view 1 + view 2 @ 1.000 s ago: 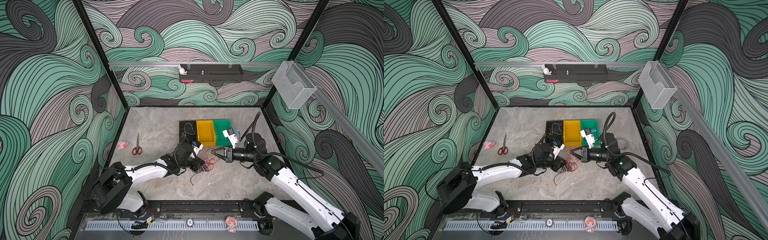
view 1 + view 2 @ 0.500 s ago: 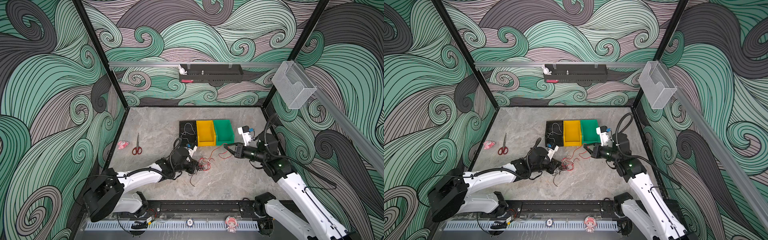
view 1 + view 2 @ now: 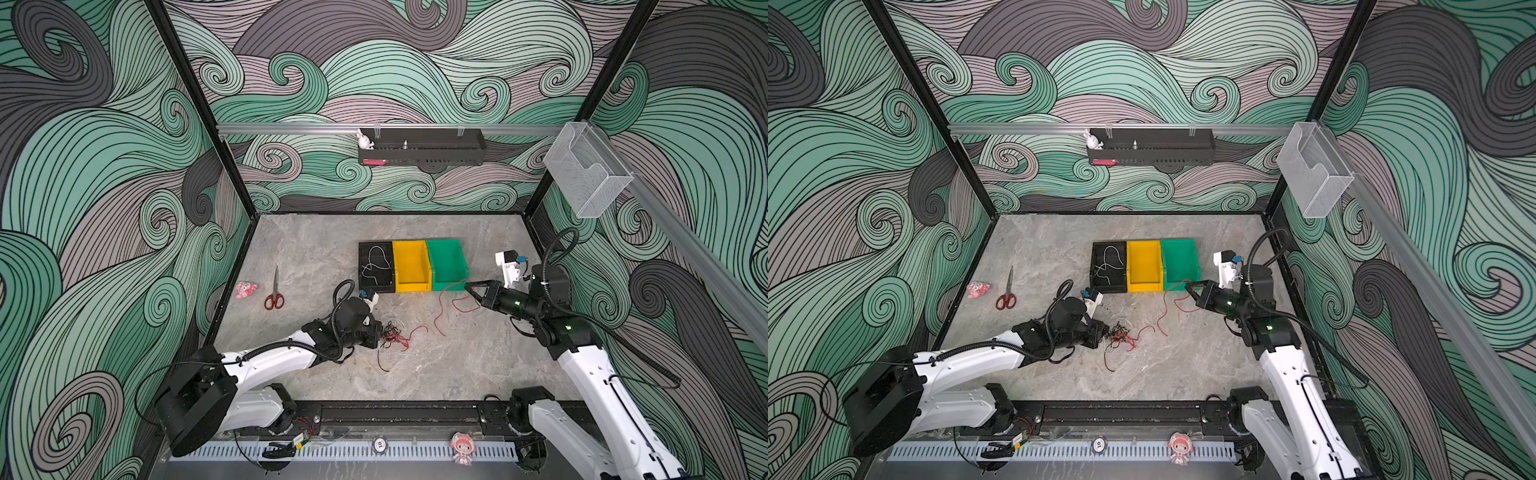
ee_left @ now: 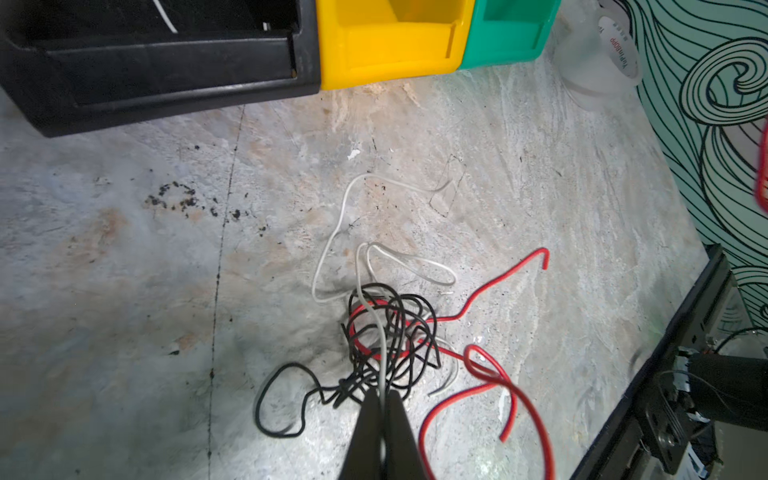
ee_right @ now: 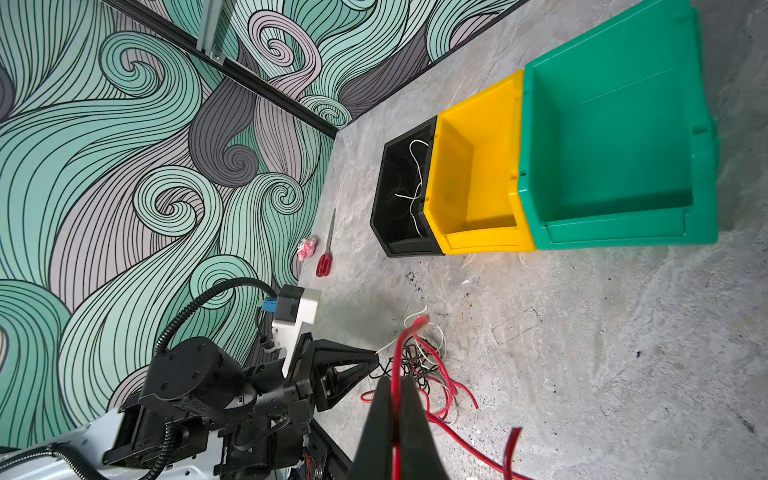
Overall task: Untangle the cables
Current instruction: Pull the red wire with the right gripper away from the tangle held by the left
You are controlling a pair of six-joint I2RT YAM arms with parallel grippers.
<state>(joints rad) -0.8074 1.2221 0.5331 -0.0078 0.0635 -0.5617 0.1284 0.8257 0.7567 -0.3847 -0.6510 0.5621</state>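
Observation:
The cables lie as a knot of black, red and white wires (image 3: 392,334) (image 3: 1121,334) on the stone floor in front of the bins. My left gripper (image 3: 380,332) (image 4: 384,392) sits at the knot's left edge, shut on a white cable (image 4: 380,332) that runs up out of the knot. Off to the right, my right gripper (image 3: 467,286) (image 5: 395,380) is shut on a red cable (image 3: 440,307) (image 5: 399,349). That cable trails in loose curves to a free end clear of the knot. Another white cable (image 3: 376,262) lies inside the black bin.
A black bin (image 3: 360,266), a yellow bin (image 3: 411,286) and a green bin (image 3: 449,266) stand side by side behind the knot. Red-handled scissors (image 3: 274,291) and a pink toy (image 3: 246,289) lie at the left. A clear tape roll (image 4: 602,54) sits near the right wall.
My right gripper has pulled away to the right with the red cable, drawing a length out of the knot. My left gripper has drawn back slightly to the left, shut on the white cable.

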